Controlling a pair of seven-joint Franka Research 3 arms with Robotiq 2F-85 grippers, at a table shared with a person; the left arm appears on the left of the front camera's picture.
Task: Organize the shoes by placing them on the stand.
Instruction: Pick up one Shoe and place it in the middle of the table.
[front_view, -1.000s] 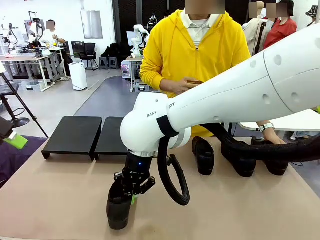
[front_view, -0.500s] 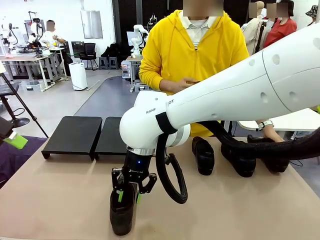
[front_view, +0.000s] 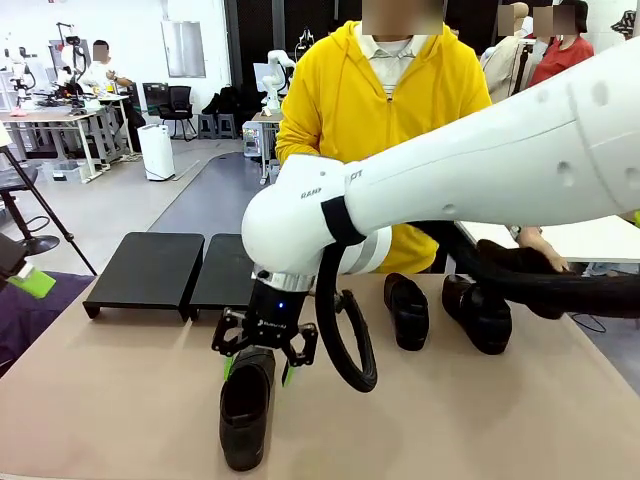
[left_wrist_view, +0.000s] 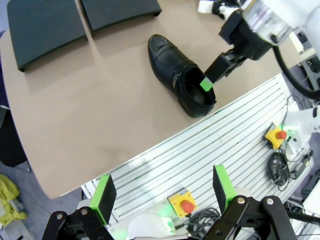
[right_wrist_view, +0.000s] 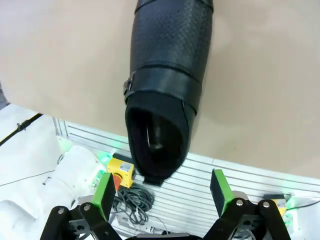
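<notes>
- Lying flat on the table (front_view: 120, 400), a shoe (front_view: 247, 405) is being flanked at its heel by the right gripper (front_view: 255, 352).
- Its jaws are being held wide, clasping nothing.

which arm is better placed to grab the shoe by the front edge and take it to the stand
Probably right: the right claw, open, hangs just above the heel of the shoe. The left claw, also open, sits beyond the edge of the table, farther from it.

Black leather shoe (right_wrist_view: 170, 60) has pebbled grain; tabletop (front_view: 110, 400) smooth matt; stand (front_view: 150, 265) matt.
</notes>
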